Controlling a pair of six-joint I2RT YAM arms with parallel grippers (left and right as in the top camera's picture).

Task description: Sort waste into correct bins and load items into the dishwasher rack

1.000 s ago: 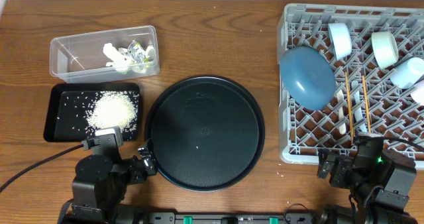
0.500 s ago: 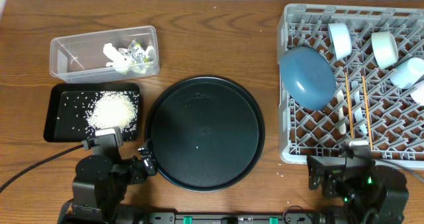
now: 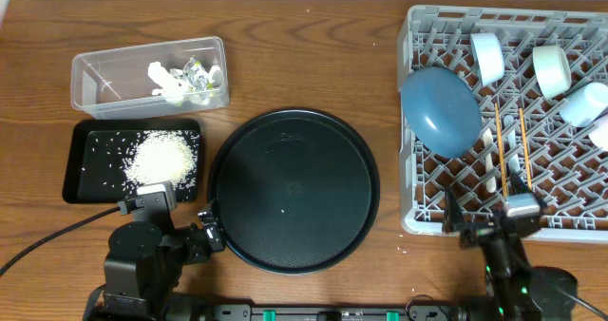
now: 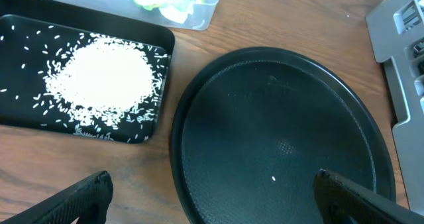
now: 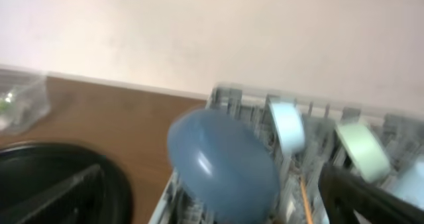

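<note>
The dishwasher rack (image 3: 532,15) at the right holds a dark blue dish (image 3: 439,110), two chopsticks (image 3: 499,150), pale spoons (image 3: 488,174) and several small cups (image 3: 551,69). The clear tub (image 3: 95,79) holds tissue pieces (image 3: 163,82) and a wrapper (image 3: 197,70). Rice (image 3: 163,157) lies piled in the shallow black tray (image 3: 71,160). My left gripper (image 4: 212,194) is open and empty over the round tray's left rim. My right gripper (image 3: 483,217) is open and empty at the rack's front edge. Its blurred view faces the blue dish (image 5: 222,168).
A large round black tray (image 3: 293,190) fills the table's middle, with a single rice grain (image 4: 273,179) on it. Bare wood lies between the round tray and the rack. The left arm's cable (image 3: 47,236) trails off to the front left.
The right arm has risen and swung its gripper up and left, facing the rack. The left arm has not moved.
</note>
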